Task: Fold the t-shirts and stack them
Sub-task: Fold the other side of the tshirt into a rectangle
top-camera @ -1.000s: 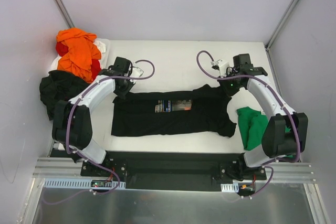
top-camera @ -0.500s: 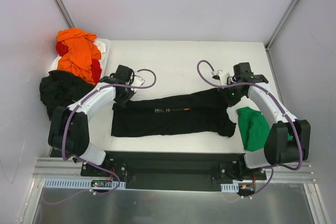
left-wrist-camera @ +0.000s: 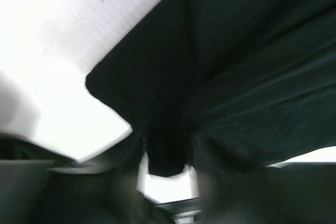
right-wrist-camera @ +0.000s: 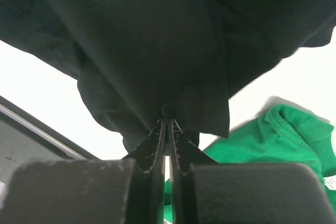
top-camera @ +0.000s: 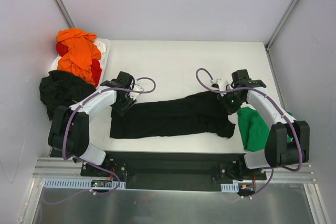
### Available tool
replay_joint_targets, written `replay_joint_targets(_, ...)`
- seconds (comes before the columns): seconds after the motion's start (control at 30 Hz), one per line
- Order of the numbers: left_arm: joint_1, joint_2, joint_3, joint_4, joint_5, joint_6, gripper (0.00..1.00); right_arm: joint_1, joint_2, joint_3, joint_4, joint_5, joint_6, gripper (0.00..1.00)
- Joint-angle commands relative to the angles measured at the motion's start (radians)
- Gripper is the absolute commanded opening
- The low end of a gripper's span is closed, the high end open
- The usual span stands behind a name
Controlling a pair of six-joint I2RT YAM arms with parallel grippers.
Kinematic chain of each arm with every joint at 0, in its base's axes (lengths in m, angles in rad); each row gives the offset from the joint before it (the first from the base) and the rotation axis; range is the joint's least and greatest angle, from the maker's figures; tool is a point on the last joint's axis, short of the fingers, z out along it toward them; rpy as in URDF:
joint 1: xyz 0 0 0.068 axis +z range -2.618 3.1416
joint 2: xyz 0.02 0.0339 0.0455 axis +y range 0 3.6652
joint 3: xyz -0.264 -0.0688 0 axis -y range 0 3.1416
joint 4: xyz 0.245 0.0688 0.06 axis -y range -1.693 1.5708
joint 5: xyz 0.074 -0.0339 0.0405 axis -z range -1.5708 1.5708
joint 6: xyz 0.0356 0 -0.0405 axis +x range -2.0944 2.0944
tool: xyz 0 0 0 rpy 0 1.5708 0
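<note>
the black t-shirt [top-camera: 173, 116] lies across the middle of the table [top-camera: 178, 61], closer to the near edge than the far one. it is folded lengthwise into a long narrow band running left to right. one sleeve sticks out at the band's near right corner, and the cloth is wrinkled along its length.

the left gripper [top-camera: 122, 106] sits low over the far corner of the band's left end. in the left wrist view its jaws stand a narrow way apart, with a tongue of black cloth lying in the gap. the view is too blurred to tell whether the pads touch that cloth.

the right gripper [top-camera: 229, 103] is at the far corner of the band's right end. in the right wrist view its jaws are pressed together on a small fold of the black cloth, which bunches up where they pinch it.

a green t-shirt [top-camera: 253, 128] lies in a crumpled heap just beside the band's right end, partly under the right arm. at the far left corner an orange t-shirt [top-camera: 79, 51] is piled on a red t-shirt [top-camera: 95, 69]. a second black t-shirt [top-camera: 60, 90] is heaped at the table's left edge, just nearer than that pile and apart from the folded band.
</note>
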State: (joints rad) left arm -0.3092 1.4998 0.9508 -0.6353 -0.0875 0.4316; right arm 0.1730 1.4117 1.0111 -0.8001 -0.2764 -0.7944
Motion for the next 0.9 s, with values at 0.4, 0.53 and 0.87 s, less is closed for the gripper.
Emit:
replay_joint_targets(0.4, -0.011, 0.005, 0.052, -0.056, 0.028, -0.014, 0.74, 0.051, -0.068, -0.039, 0.025, 0.023, 0.020, 0.53)
replay_joint_targets(0.53, -0.011, -0.038, 0.104, -0.067, 0.051, -0.011, 0.81, 0.062, -0.094, 0.016, 0.007, 0.026, 0.037, 0.60)
replay_joint_targets(0.87, -0.011, -0.064, 0.207, -0.073, 0.084, -0.017, 0.90, 0.072, -0.050, 0.115, 0.038, 0.036, 0.072, 0.64)
